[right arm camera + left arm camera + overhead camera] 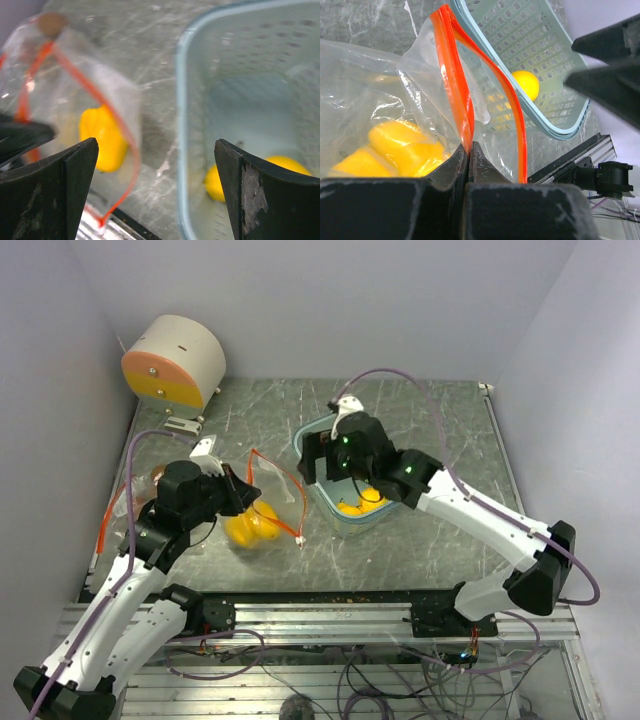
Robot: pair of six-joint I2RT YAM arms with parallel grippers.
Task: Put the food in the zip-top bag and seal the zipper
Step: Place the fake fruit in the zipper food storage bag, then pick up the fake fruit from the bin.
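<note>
The left claw (469,146) is clamping fully closed on the orange-red zipper strip (454,75) of a clear, crinkled plastic bag (415,65) lying near the table's near edge, left of centre, with smooth yellow fruits (402,145) sitting inside. The right claw (155,155) is gaping wide, holding nothing, above a perforated light-blue basket (182,100) at mid-table, which is containing other yellow fruits (287,164).

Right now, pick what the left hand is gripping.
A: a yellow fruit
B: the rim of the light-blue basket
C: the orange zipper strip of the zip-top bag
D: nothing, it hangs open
C: in the left wrist view the left hand is shut on the orange zipper strip of the zip-top bag, while the yellow fruits lie inside the bag.
</note>
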